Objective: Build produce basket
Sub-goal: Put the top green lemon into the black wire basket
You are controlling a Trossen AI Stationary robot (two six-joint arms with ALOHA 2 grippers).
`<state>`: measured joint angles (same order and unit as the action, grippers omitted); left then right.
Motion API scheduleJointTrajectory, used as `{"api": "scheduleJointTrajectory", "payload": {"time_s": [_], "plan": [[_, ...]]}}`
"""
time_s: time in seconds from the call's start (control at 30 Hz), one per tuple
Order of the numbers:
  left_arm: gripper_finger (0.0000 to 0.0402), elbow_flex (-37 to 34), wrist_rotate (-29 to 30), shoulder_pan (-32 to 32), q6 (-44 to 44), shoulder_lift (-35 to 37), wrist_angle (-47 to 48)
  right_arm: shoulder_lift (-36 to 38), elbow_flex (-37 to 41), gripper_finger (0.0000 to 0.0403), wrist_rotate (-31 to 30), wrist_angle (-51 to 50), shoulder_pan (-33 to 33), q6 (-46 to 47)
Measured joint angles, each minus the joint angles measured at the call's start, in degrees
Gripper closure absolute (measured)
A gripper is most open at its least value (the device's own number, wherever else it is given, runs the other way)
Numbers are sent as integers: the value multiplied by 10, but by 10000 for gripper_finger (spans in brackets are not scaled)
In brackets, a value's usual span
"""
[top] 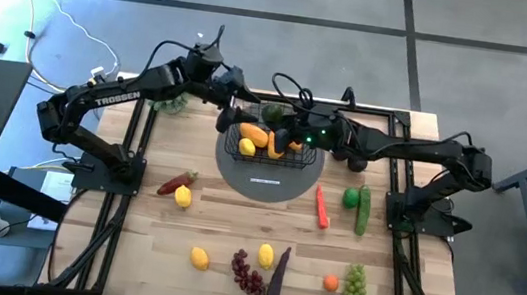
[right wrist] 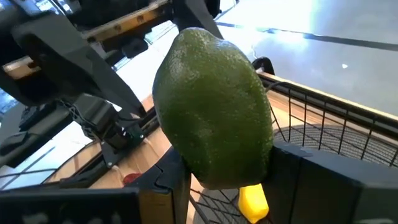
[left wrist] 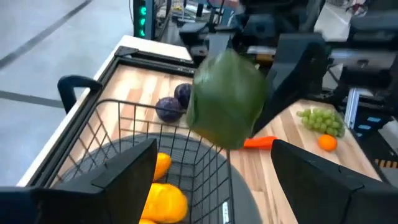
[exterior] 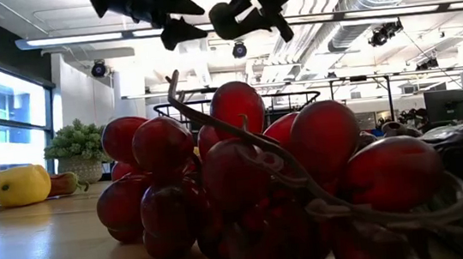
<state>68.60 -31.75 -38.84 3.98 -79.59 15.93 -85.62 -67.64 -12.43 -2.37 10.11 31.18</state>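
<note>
- The green avocado (right wrist: 214,106) sits pinched between the fingers of the right gripper (top: 281,128), up above the basket (top: 269,152).
- Mangoes and a lemon lie inside the basket.
- The left gripper (top: 238,107) hangs wide open beside it, holding nothing.

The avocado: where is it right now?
The avocado is held in the right gripper above the far side of the basket, near the table's far edge in the high view, with the open left gripper close beside it.
</note>
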Motion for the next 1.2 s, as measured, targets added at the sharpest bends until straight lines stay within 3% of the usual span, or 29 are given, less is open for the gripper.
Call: {"api": "scheduleJointTrajectory", "payload": {"time_s": [0.77,0.9,1.07,1.2], "plan": [[107,0,39,41,-38,-35,-106,0,0,281,65,5,9,-28],[136,0,39,42,-32,-36,-104,0,0,281,64,4,9,-29],[203,0,40,48,-25,-41,-103,0,0,281,62,2,9,-27],[248,0,38,48,-11,-41,-103,0,0,246,62,1,9,-29]]}}
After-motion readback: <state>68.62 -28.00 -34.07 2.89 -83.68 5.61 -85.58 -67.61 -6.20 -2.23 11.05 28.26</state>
